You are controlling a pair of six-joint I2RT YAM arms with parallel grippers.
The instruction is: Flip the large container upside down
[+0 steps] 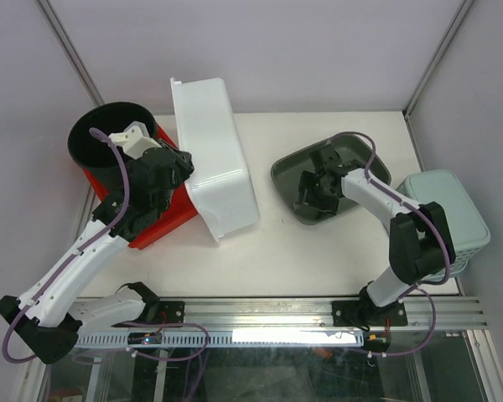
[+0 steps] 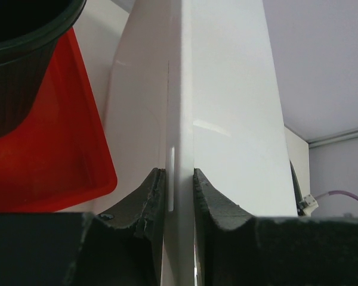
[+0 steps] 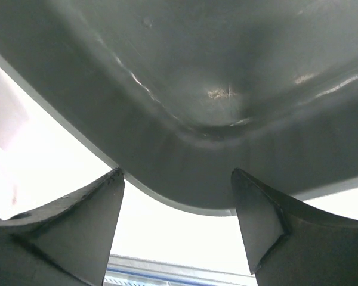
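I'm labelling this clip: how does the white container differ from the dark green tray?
The white container is larger and deeper; the dark green tray is shallow. The white container is tipped on its side, its wall pinched by the left gripper; the tray lies flat under the open right gripper. Both have rounded corners.

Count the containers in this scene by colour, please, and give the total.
White: 1, the large container
Red: 1, the tray
Black: 1, the pot
Dark grey-green: 1, the tray
Pale green: 1, the basket
Total: 5
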